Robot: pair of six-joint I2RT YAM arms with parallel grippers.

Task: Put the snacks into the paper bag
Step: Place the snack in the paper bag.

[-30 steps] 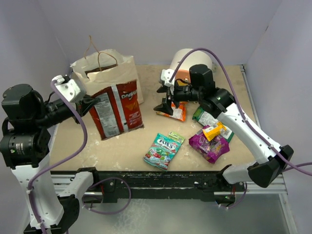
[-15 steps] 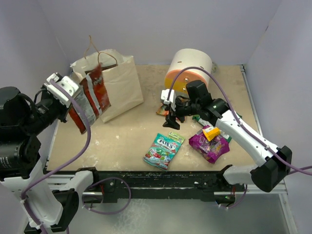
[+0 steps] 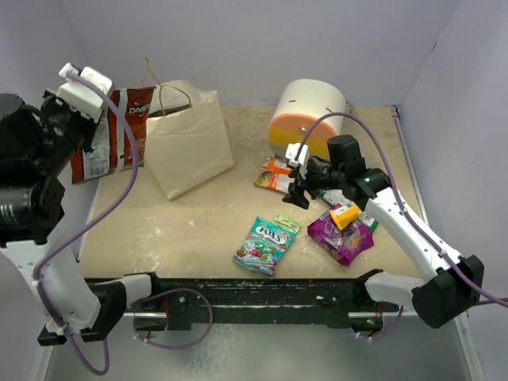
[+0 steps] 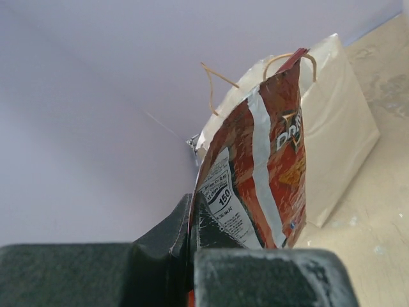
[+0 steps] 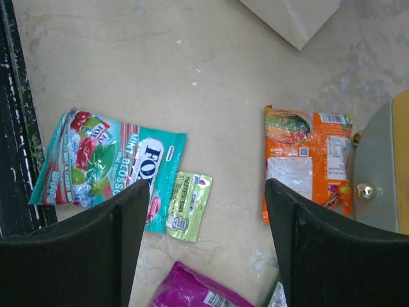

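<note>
Table (image 3: pixel 206 230): tan top, scuffed white in places; all loose packets lie on its right half.
Paper bag (image 3: pixel 190 143): stands at the back left, mouth open, twine handles up. In the left wrist view (image 4: pixel 339 141) it rises just behind the chip bag.
Drawer unit (image 3: pixel 309 111): round, back right; its edge shows at the right of the right wrist view (image 5: pixel 383 160), just beside the orange packet.
Chip bag (image 3: pixel 111 131): in the air, left of the paper bag and up by its mouth; not inside. It stands upright from the fingers in the left wrist view (image 4: pixel 268 179).
Left gripper (image 3: pixel 86 119): clamped tight on the left edge of the chip bag (image 4: pixel 192 246); no gap visible between the jaws.
Right gripper (image 3: pixel 300 189): jaws spread wide, nothing between them, touching nothing; hovers over the table between the orange and teal packets (image 5: pixel 204 256).
Teal packet (image 3: pixel 266 242): flat, front centre (image 5: pixel 108 166).
Purple packet (image 3: pixel 341 236): flat, right of the teal one, apart from it; only a corner shows in the right wrist view (image 5: pixel 192 291).
Orange packet (image 3: pixel 276 175): flat, in front of the drawer unit (image 5: pixel 307 160).
Yellow box (image 3: pixel 348 214): rests on the back edge of the purple packet.
Lime sachet (image 3: pixel 287 224): smallest; overlaps the teal packet's corner (image 5: pixel 188 204).
</note>
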